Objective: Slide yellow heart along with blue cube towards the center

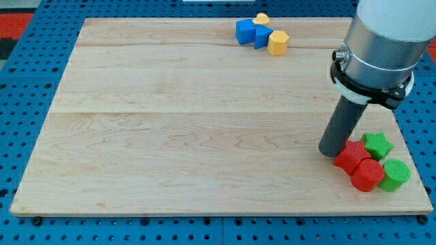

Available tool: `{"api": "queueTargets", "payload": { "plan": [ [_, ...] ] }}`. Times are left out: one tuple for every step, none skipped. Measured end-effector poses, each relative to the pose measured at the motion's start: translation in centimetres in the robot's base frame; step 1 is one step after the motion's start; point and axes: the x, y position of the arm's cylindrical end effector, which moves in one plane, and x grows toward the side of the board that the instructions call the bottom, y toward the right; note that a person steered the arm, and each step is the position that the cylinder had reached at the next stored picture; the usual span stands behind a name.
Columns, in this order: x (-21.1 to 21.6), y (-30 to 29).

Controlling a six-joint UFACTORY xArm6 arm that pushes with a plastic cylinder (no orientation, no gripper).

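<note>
Tip (pixel 332 152) at board's 4 o'clock, touching red star (pixel 351 155); holds nothing. Yellow heart (pixel 261 19) and blue cube (pixel 244 31) clustered at 12–1 o'clock edge, lying toward 11 o'clock from tip, well apart. Centre lies between.

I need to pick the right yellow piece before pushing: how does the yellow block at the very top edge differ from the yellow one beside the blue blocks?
The yellow heart sits nearer the view's top, behind the blue blocks, and shows less. The yellow hexagonal block sits to their right, lower, and looks bigger. Both touch the blue blocks, far from my tip.
</note>
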Motion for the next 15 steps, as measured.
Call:
{"api": "queueTargets", "payload": {
  "plan": [
    [-2.2, -5.2],
    [-9.7, -8.8],
    [-16.9, -4.0],
    [-23.1, 0.5],
    [-32.0, -1.8],
    [-33.3, -2.8],
    [-33.3, -6.4],
    [-33.2, -10.7],
    [-33.1, -11.6],
    [-32.4, -11.8],
    [-30.0, -11.9],
    [-27.2, -12.8],
    [-24.7, -14.5],
    [-21.0, -14.7],
    [-18.0, -15.6]
  ]
}}
